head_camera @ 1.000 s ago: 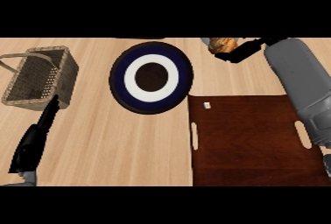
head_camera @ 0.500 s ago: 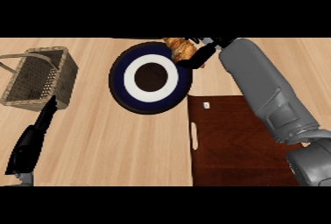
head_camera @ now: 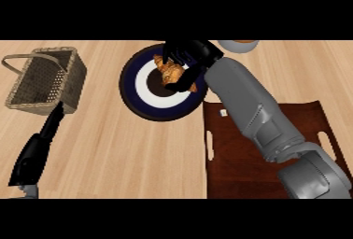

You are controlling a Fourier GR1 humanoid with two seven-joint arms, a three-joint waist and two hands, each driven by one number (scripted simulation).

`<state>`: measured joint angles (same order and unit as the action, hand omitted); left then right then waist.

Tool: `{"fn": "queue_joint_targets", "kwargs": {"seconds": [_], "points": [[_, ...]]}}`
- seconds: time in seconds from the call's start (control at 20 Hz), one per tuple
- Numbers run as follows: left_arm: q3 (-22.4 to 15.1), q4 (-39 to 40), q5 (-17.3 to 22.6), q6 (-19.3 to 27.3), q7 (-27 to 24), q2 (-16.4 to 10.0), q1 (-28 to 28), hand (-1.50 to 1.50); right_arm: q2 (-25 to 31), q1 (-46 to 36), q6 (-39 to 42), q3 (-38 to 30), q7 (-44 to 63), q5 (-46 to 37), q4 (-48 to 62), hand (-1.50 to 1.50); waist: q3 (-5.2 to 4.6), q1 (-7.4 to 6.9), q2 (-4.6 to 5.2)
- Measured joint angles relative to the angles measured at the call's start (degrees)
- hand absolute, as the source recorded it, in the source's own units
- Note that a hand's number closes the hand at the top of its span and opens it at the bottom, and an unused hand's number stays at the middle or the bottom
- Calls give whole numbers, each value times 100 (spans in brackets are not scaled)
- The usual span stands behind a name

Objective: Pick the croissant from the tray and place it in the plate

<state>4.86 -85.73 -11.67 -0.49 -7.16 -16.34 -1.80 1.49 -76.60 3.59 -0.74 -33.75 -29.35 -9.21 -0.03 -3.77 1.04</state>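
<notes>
A golden-brown croissant (head_camera: 170, 71) hangs over the upper right part of the round plate (head_camera: 141, 105), which has a dark blue rim, a white ring and a dark centre. My right hand (head_camera: 187, 55) is shut on the croissant, its fingers curled round it from above, so part of the pastry is hidden. The grey right forearm crosses the dark brown tray (head_camera: 234, 158) at the lower right, and a small white object shows near the tray's upper left corner. My left hand (head_camera: 34, 151) rests low at the left edge, fingers straight and pointing up toward the basket.
A woven wire basket (head_camera: 41, 79) with a handle stands at the upper left. A pale round object (head_camera: 240, 44) peeks in at the top edge, right of the plate. Light wooden counter spreads below the plate and between basket and tray.
My right arm has swung left with the croissant, from the top right corner to over the plate. The left hand has stayed where it was.
</notes>
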Motion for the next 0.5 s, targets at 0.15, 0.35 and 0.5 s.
{"fn": "queue_joint_targets", "kwargs": {"seconds": [0.15,0.35,0.5], "points": [[-39,3,-33,-7,78,23,101,0,-76,-60,-35,-145,383,217,178,-150,0,-62,20],[-43,119,-38,-46,8,31,158,0,-120,37,-179,-163,530,353,331,-150,-1,-135,42],[-49,169,-46,-41,-18,66,206,0,-135,39,-199,-288,516,554,315,-150,0,-135,43]]}}
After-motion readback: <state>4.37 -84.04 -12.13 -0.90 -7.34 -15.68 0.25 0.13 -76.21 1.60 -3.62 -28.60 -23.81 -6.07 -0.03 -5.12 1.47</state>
